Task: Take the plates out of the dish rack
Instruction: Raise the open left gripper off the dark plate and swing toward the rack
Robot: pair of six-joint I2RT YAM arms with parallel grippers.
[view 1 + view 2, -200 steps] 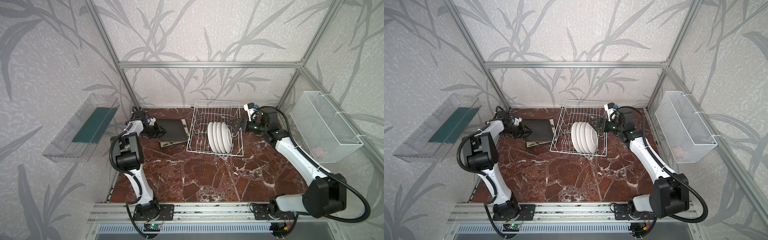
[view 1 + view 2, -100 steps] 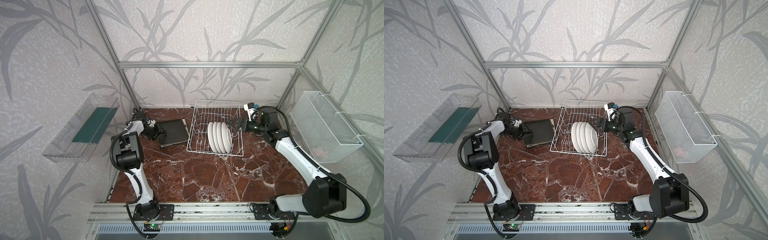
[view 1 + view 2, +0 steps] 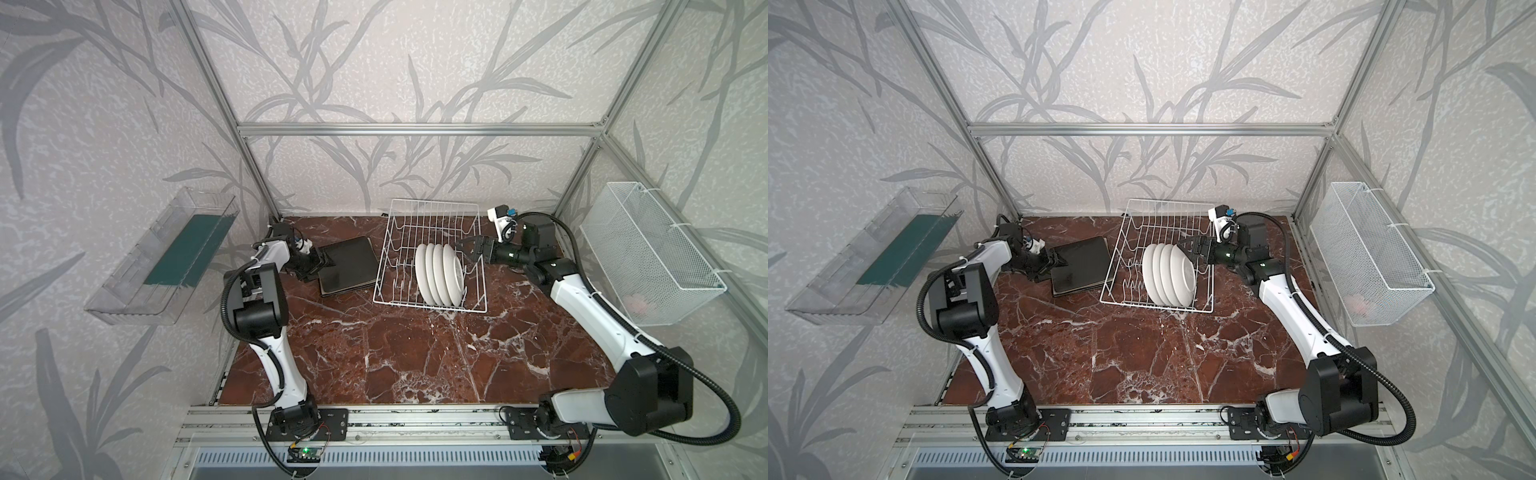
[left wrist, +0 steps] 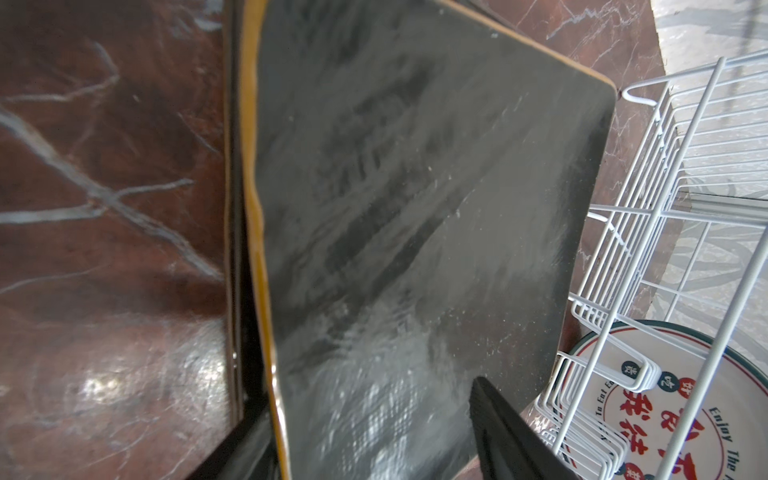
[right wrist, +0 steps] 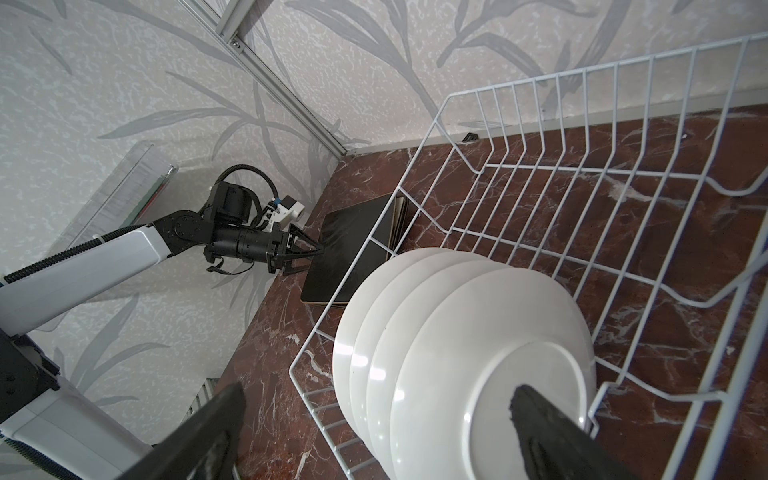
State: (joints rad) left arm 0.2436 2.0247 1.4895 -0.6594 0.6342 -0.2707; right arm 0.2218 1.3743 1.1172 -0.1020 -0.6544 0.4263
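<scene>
White wire forms the dish rack (image 3: pixel 432 226) at upper centre in both top views. Four round plates (image 3: pixel 440 274) stand on edge in its lower right part. On the left wall a clear tray (image 3: pixel 124 291) holds a green sheet (image 3: pixel 183 253), and on the right wall a mesh basket (image 3: pixel 665 249) holds a pale lump (image 3: pixel 636 305).

Just left of the rack, the black-backed square plates (image 3: pixel 349 266) lie stacked on the marble table (image 3: pixel 415 353). The left gripper (image 3: pixel 330 262) is at the stack's left edge, its fingers (image 4: pixel 503 432) apart around the top plate's rim. The right gripper (image 3: pixel 464 250) is spread wide by the rightmost round plate's upper rim; whether it touches cannot be told.

Bare marble fills the lower middle of the frame.
</scene>
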